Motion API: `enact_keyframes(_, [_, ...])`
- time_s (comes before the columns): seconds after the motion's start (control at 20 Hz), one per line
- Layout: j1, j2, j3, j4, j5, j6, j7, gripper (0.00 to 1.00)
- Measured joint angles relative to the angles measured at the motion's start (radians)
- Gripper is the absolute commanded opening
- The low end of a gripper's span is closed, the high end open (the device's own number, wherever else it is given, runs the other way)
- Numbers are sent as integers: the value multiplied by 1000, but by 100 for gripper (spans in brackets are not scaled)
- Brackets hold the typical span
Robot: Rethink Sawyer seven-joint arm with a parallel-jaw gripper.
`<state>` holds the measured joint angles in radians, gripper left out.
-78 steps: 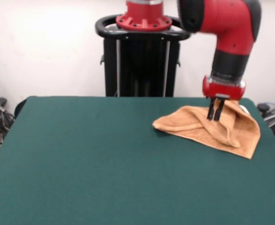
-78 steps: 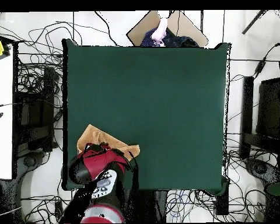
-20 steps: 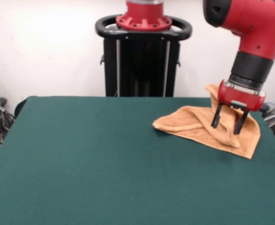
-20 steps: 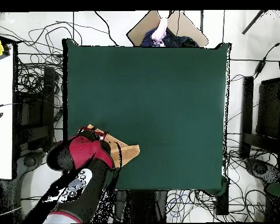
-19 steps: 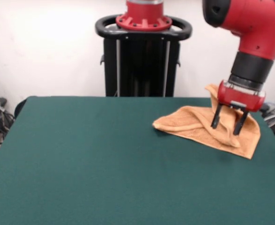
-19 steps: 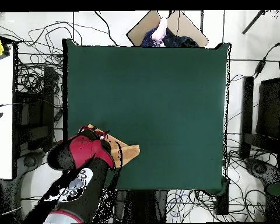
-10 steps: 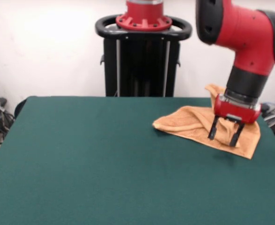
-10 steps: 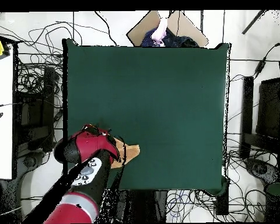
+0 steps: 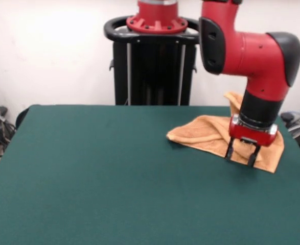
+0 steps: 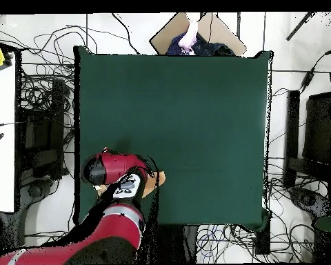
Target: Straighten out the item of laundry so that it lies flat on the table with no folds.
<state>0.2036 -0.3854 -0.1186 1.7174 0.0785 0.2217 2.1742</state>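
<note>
The orange-tan towel (image 9: 201, 133) lies rumpled with folds at the far right of the dark green table (image 9: 88, 178). One corner of it stands up behind the arm (image 9: 234, 99). My gripper (image 9: 240, 155) is open, pointing down, with its fingertips (image 9: 229, 151) low over the towel's near edge, one on each side of a fold. It holds nothing. In the overhead view the arm (image 10: 120, 176) covers the gripper and most of the towel; only a small towel tip (image 10: 158, 179) shows on the table (image 10: 196, 124).
The table's right edge (image 9: 293, 143) runs close beside the towel. The black pedestal (image 9: 155, 66) stands behind the table. Cables (image 10: 37, 103) lie around the table. Cloth on a cardboard box shows at the overhead view's top edge.
The gripper, shut over the towel 3.9 s ago, is open. In the last second it dropped lower and moved toward the towel's near edge. The towel's back corner now stands up.
</note>
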Motion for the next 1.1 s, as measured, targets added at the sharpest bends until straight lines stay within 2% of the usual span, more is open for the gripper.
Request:
enact_keyframes(0.2, [-38,-27,48,1,0,94,0,100])
enact_keyframes(0.4, [-42,-51,74,2,-1,143,0,100])
enact_keyframes(0.75, [-27,-85,93,4,-1,147,0,100])
enact_keyframes(1.1, [-7,-64,93,4,-24,147,0,100])
